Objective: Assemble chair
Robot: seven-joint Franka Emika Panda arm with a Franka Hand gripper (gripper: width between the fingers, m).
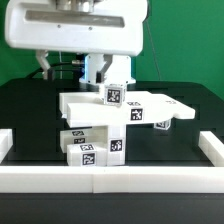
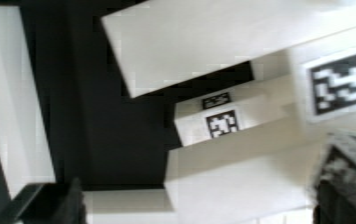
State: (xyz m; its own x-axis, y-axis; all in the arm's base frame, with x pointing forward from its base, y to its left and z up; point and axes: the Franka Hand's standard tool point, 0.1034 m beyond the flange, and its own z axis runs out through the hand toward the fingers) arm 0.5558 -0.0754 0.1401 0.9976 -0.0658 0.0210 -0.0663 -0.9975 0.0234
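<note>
A low white rail [image 1: 110, 180], smooth and square-edged, borders the near side of a matte black desk [image 1: 30, 110] and turns up both of its sides. Just behind it, at mid-desk, stands the half-built chair [image 1: 100, 125], made of hard white plastic with flat faces and sharp corners. Stubby blocks [image 1: 88, 150] are stacked at its base, each bearing square black-and-white tags [image 1: 88, 155]. A broad flat slab [image 1: 135, 108] lies across the top and reaches toward the exterior view's right. A small tagged piece [image 1: 113, 96] rises upright from the slab.

The glossy white gripper [image 1: 108, 74] hangs to the exterior view's left of that upright piece, down at its top. Its fingers are apart, not pressed on the piece. Behind it rises a plain green wall [image 1: 185, 40].

From the wrist, the chair [image 2: 210, 50] fills the picture as pale angled slabs against the black desk [image 2: 77, 110], with one large tag [image 2: 340, 80] and a smaller one [image 2: 223, 123] facing the lens. The dark shapes at the picture's edge are too blurred to read.
</note>
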